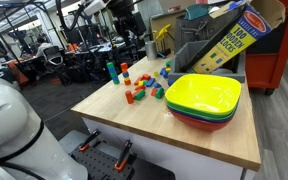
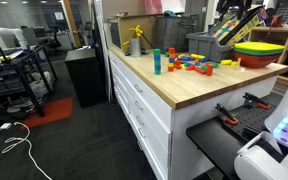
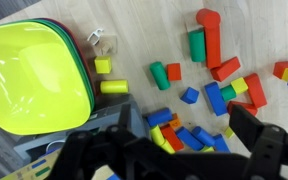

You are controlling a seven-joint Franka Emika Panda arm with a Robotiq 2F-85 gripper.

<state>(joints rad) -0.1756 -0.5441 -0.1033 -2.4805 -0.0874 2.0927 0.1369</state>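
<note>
coloured blocks [image 3: 215, 98] — scattered, mostly flat

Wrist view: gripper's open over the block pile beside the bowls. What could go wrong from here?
1. The blocks under the open gripper lie packed and touching. Closing there may catch two or scatter neighbours.
2. The yellow cylinder lies on its side by the bowl stack, so a nudge could roll it.
3. The bowl stack is close, and a sideways move might clip its rim.
</note>
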